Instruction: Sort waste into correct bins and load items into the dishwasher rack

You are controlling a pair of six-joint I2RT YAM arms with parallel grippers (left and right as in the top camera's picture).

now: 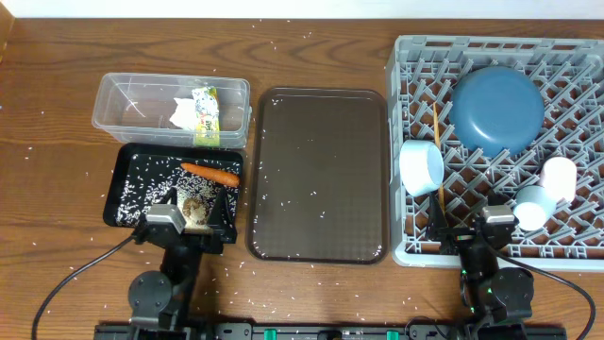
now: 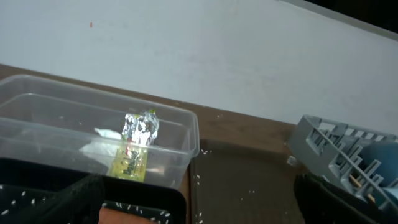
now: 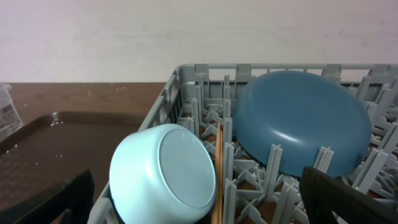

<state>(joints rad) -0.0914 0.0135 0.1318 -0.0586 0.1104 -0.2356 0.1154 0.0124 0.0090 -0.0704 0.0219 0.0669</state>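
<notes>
Left of the dark brown serving tray [image 1: 319, 175], the clear tub [image 1: 106, 106] held the crumpled white napkin [image 1: 182, 111], green-yellow wrapper [image 1: 205, 115] and foil ball [image 2: 142, 126]. Also left of it, nearer the robot, the black tray [image 1: 115, 203] held white rice grains [image 1: 142, 179], the carrot [image 1: 209, 173] and the brown food scrap [image 1: 195, 210]. The left gripper [image 1: 193, 215] hovered there, spread wide and empty. Right of the serving tray, the dishwasher rack [image 1: 401, 57] carried the white bowl [image 1: 420, 165], chopsticks [image 1: 438, 142], blue bowl [image 1: 495, 107], light-blue cup [image 1: 533, 206] and pink cup [image 1: 560, 178]. The right gripper [image 1: 489, 222] hung at its near edge, wide apart and holding nothing.
</notes>
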